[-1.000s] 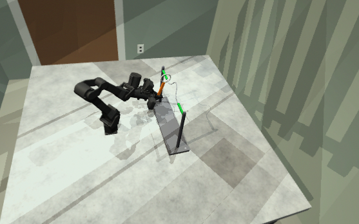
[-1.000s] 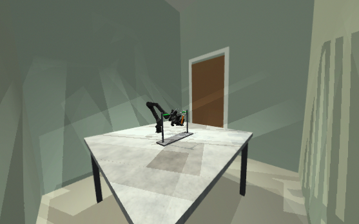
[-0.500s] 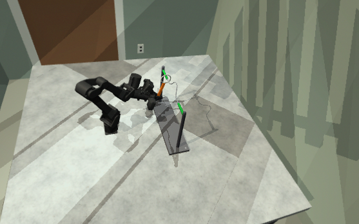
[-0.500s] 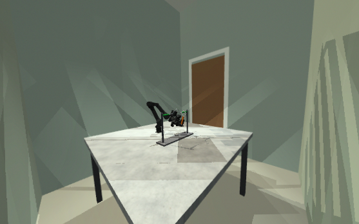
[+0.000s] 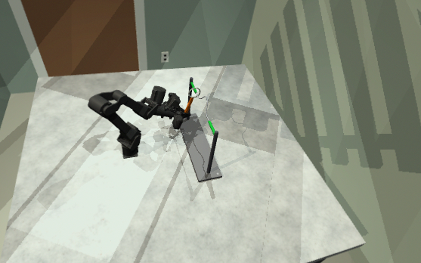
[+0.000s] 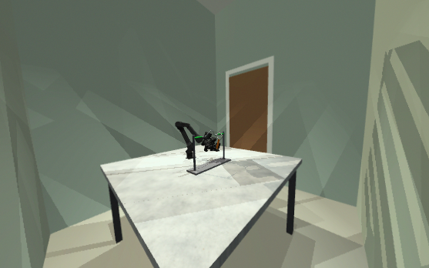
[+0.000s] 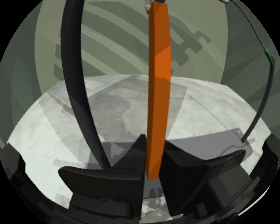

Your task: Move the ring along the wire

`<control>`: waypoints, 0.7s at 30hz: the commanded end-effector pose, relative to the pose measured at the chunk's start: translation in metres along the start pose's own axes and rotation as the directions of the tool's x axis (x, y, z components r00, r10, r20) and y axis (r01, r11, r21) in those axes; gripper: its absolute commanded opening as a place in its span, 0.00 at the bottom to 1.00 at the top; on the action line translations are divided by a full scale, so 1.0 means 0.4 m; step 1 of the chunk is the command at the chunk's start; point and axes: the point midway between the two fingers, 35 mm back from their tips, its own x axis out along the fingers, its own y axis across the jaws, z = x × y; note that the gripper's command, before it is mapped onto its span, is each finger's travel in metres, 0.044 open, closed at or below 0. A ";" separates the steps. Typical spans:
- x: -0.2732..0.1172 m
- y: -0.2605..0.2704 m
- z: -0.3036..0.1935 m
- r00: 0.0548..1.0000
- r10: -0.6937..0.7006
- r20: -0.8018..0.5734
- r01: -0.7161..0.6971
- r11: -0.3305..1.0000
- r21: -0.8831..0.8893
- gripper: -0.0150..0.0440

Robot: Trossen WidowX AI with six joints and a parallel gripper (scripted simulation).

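My gripper (image 5: 179, 119) is shut on the lower end of the orange handle (image 5: 189, 104), low beside the far end of the dark baseplate (image 5: 200, 147). The handle rises to the pale ring (image 5: 195, 91), which sits around the green wire part (image 5: 193, 87) next to the far post (image 5: 190, 84). The thin grey wire (image 5: 204, 107) runs on to the near green part (image 5: 212, 128) and near post (image 5: 212, 153).
The arm's base (image 5: 129, 143) stands left of the baseplate. The table's right edge (image 5: 317, 159) lies well beyond the posts. In the exterior view the rig (image 6: 208, 154) appears small at the table's far side, in front of a brown door (image 6: 249, 109).
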 end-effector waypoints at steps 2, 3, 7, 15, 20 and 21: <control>0.000 0.000 0.000 1.000 0.000 0.000 0.000 1.000 0.000 0.18; 0.000 0.000 0.000 1.000 0.000 0.000 0.000 1.000 0.000 0.22; 0.000 0.000 0.000 1.000 0.000 0.000 0.000 1.000 0.000 0.40; -0.025 0.004 0.000 1.000 -0.001 -0.004 0.001 1.000 0.003 0.53; -0.054 0.006 0.000 1.000 -0.002 -0.007 0.002 1.000 0.005 0.53; -0.060 0.006 0.000 1.000 -0.003 -0.007 0.003 1.000 0.005 0.53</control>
